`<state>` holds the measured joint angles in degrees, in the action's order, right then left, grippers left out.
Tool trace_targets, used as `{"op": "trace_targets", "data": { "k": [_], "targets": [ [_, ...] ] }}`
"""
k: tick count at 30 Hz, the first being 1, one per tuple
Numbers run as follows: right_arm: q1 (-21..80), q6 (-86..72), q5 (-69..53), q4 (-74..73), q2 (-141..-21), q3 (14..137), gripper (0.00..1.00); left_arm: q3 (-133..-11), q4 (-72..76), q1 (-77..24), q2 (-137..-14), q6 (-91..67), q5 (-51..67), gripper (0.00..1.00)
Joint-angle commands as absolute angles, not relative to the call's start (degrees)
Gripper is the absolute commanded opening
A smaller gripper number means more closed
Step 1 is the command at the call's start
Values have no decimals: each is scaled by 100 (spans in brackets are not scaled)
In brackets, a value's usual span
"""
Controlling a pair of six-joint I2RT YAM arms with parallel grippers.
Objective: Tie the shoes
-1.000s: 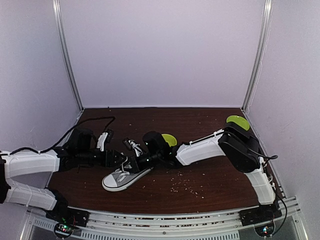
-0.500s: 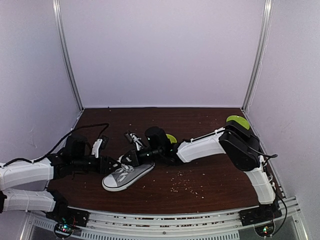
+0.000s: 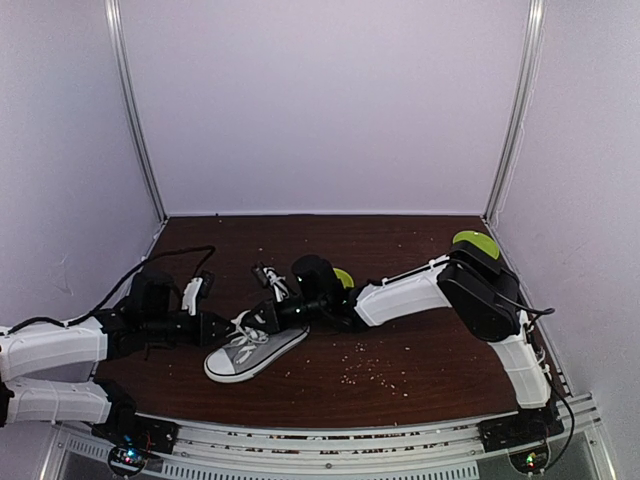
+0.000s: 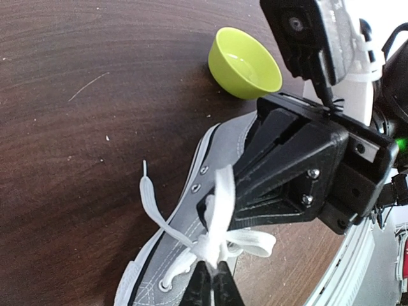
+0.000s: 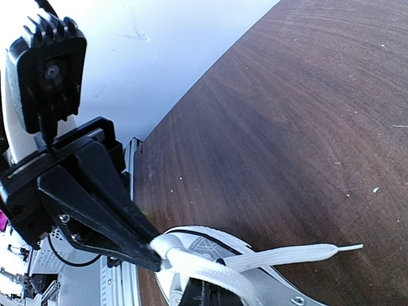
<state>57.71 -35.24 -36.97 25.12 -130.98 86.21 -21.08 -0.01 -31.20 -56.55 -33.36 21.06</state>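
Note:
The grey shoe lies on its sole on the dark table, toe toward the near edge. Its white laces are bunched into a knot over the tongue. My left gripper is shut on a lace loop beside that knot from the toe side. In the top view it sits at the shoe's left. My right gripper is shut on a lace strand just opposite, and its black fingers reach over the shoe's collar. One lace end trails across the table.
A green bowl stands just behind the shoe, half hidden by the right arm in the top view. Crumbs are scattered on the table right of the shoe. White walls enclose the table on three sides.
My left gripper has closed on a lace loop after drawing back to the left. My right gripper has shifted slightly right and stayed shut on its strand.

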Motion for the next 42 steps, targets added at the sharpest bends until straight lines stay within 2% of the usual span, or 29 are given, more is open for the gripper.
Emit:
{"op": "trace_targets", "data": {
  "k": [1, 11, 15, 21, 26, 31, 35, 42],
  "targets": [
    [5735, -3385, -3421, 2620, -12920, 8561, 0, -2079, 339, -3076, -5599, -3240, 2147, 0],
    [5875, -2641, -2444, 1645, -12934, 8863, 0, -2181, 432, -3077, -5742, -3184, 2268, 0],
    [5938, -2599, -1968, 1803, -12803, 8783, 0, -2285, 358, -3076, -5807, -3178, 2293, 0],
    [5978, -2805, -1923, 2039, -12609, 8642, 0, -2415, 43, -3077, -5899, -3189, 2091, 0],
    [6025, -2904, -1703, 2083, -12587, 8625, 1, -2325, 348, -3081, -5950, -3314, 2389, 0],
    [6041, -2975, -1629, 1760, -12790, 8751, 10, -2316, 358, -3076, -5950, -3360, 2347, 0],
    [6017, -2764, -1810, 1596, -12491, 8495, 26, -2378, 77, -3076, -5909, -3404, 1976, 0],
    [5855, -2274, -2657, 1176, -11675, 7923, 44, -2417, -55, -3070, -5954, -3403, 1855, 0]
  ]
}}
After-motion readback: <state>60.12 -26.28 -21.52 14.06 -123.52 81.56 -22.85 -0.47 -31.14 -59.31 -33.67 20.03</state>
